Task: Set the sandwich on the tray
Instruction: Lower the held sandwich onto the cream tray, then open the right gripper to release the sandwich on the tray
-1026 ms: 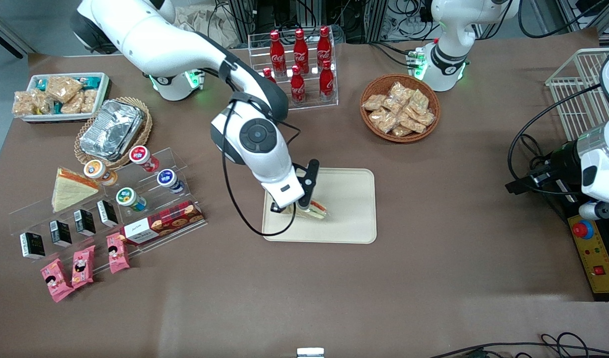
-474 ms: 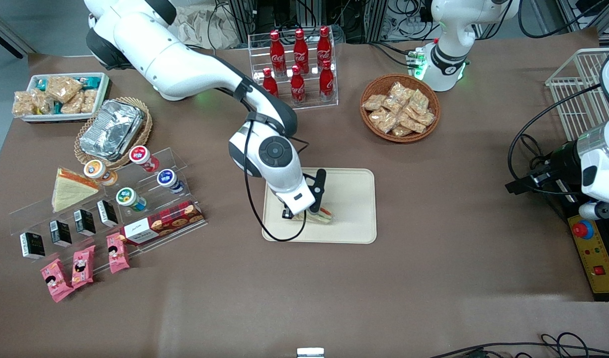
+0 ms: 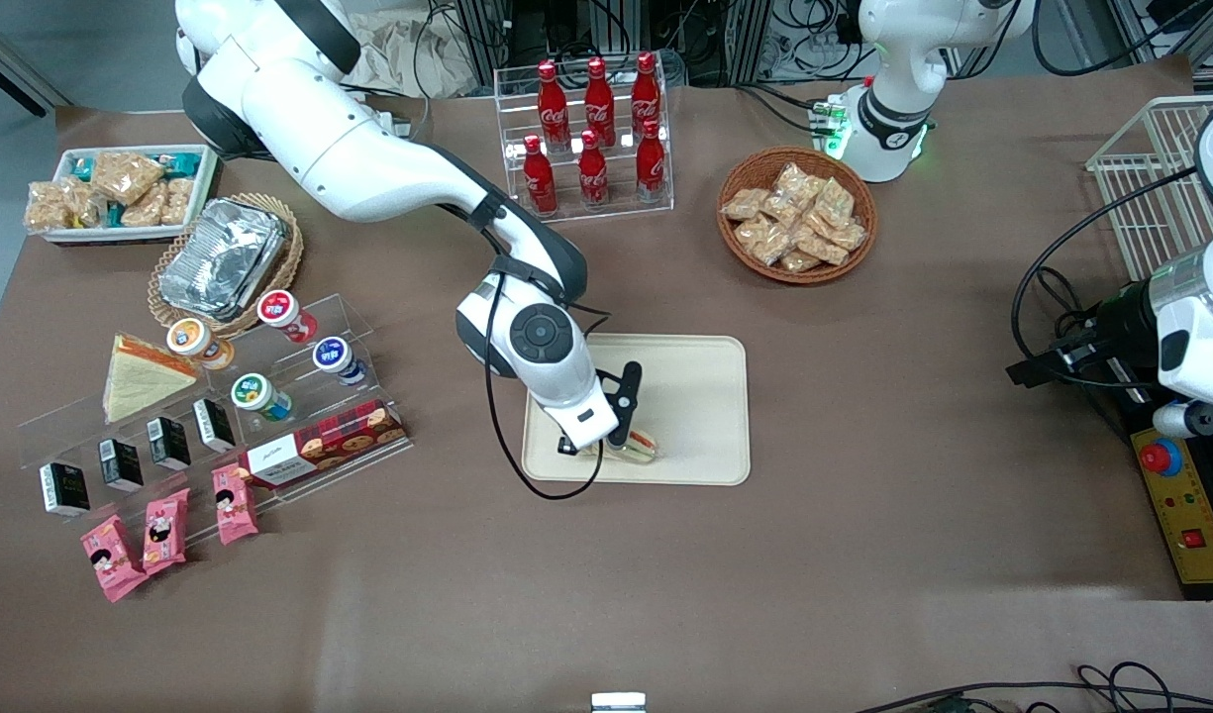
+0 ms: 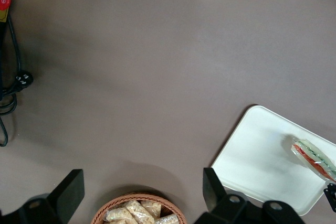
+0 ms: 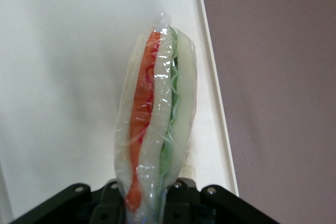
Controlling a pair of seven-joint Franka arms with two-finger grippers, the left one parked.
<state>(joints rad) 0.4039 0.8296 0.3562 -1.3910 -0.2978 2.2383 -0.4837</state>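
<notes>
The sandwich (image 3: 638,445) is a wrapped white-bread wedge with orange and green filling stripes. It sits low over the cream tray (image 3: 700,396), close to the tray's edge nearest the front camera. My gripper (image 3: 611,448) is shut on the sandwich, one finger on each flat side. In the right wrist view the sandwich (image 5: 156,124) stands on edge between the fingers, with the tray (image 5: 68,66) under it and the tray's rim beside it. The left wrist view also shows the sandwich (image 4: 315,158) on the tray (image 4: 257,161).
A similar sandwich (image 3: 139,376) with an orange edge lies on the clear stand (image 3: 299,396) with cups and boxes toward the working arm's end. A cola rack (image 3: 588,134) and a snack basket (image 3: 796,213) stand farther from the camera. A wire basket (image 3: 1156,178) stands at the parked arm's end.
My gripper has carried the sandwich nearer to the front camera and lower, down toward the tray's near edge.
</notes>
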